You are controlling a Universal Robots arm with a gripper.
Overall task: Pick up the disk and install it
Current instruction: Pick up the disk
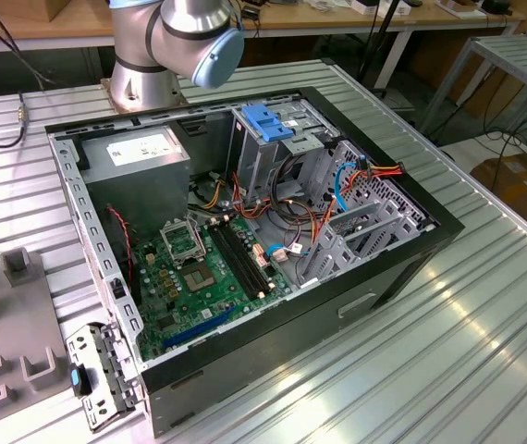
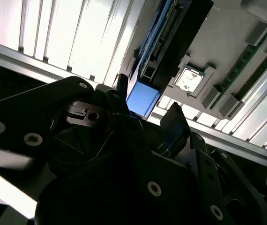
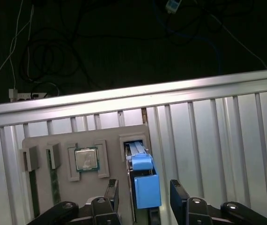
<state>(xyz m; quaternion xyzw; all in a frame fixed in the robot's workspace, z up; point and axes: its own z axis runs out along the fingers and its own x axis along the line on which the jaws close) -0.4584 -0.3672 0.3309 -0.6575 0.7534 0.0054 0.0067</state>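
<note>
Here the gripper [image 3: 143, 183] hangs over the disk [image 3: 143, 161], jaws spread wide with one finger on either side of its blue-railed end; neither pad seems to touch it. The disk stands on edge in a slot of a grey holder [image 3: 40, 140], just beside a processor chip [image 3: 85, 159] lying in its own recess. In the exterior view the holder sits at about eight o'clock of the open computer case [image 1: 245, 361], and the drive cage [image 1: 268, 125] is near one o'clock inside the case, well apart from the holder.

The disk looks stiff and, for its size, probably weighty: a metal body that will not flex. It is likely delicate against knocks. The plastic rails look smooth, so a light pinch could slip. The two broad flat faces seem the safest hold — squarely, near the upper end that stands proud of the slot.
</note>
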